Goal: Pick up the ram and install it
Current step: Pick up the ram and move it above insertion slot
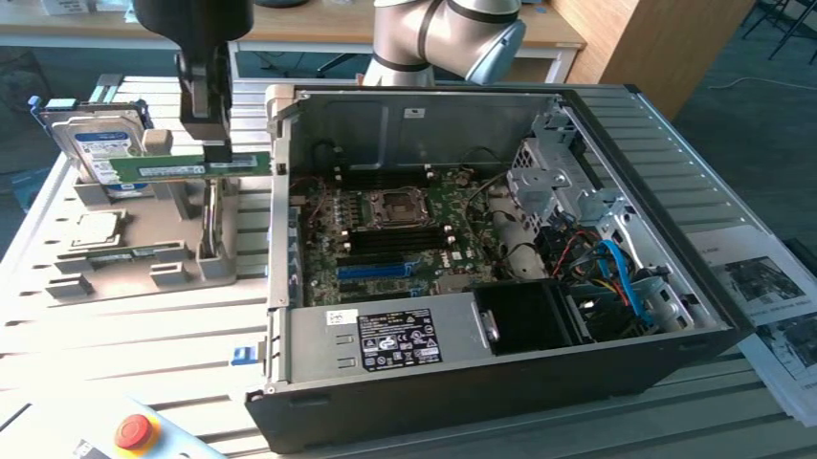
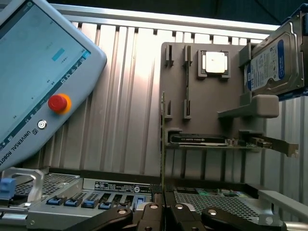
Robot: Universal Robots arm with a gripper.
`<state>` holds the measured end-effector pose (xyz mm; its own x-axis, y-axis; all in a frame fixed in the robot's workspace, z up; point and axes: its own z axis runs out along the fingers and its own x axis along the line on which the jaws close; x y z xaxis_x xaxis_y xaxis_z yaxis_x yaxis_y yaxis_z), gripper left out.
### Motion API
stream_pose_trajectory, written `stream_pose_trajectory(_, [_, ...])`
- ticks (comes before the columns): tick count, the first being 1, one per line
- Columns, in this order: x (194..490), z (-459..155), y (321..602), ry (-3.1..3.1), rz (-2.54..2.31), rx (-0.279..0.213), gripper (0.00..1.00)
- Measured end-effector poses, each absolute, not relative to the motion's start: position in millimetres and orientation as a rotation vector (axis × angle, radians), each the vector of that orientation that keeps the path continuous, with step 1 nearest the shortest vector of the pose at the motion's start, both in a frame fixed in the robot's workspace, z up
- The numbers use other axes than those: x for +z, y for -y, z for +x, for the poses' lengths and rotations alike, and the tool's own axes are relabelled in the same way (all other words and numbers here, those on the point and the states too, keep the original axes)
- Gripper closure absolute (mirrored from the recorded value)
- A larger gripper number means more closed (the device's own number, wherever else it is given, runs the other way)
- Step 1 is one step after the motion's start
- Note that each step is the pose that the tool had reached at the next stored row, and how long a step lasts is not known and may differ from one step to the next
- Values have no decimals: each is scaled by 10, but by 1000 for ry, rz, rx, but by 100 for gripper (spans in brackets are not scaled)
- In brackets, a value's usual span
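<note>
The gripper (image 1: 217, 151) is in the upper left of the exterior view, jaws clamped on the ram (image 1: 166, 167); the stick hangs level above the fixture (image 1: 121, 280), just outside the case (image 1: 511, 382). In my judgement the carry wants a firm, square pinch, the stick kept level and clear of the case wall. Counted: one ram held; one spare stick (image 1: 128, 253) in the fixture; one drive (image 1: 99, 143); one CPU (image 1: 96, 229); one case.

Slatted table (image 1: 128, 335) with PC case (image 1: 511, 387), grey fixture (image 1: 166, 228)
</note>
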<state>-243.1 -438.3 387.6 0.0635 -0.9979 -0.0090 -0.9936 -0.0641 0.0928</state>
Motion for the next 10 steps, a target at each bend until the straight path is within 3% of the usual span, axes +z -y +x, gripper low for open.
stream_pose_trajectory(10, [3876, -2202, 4414, 2104, 2244, -111, 88])
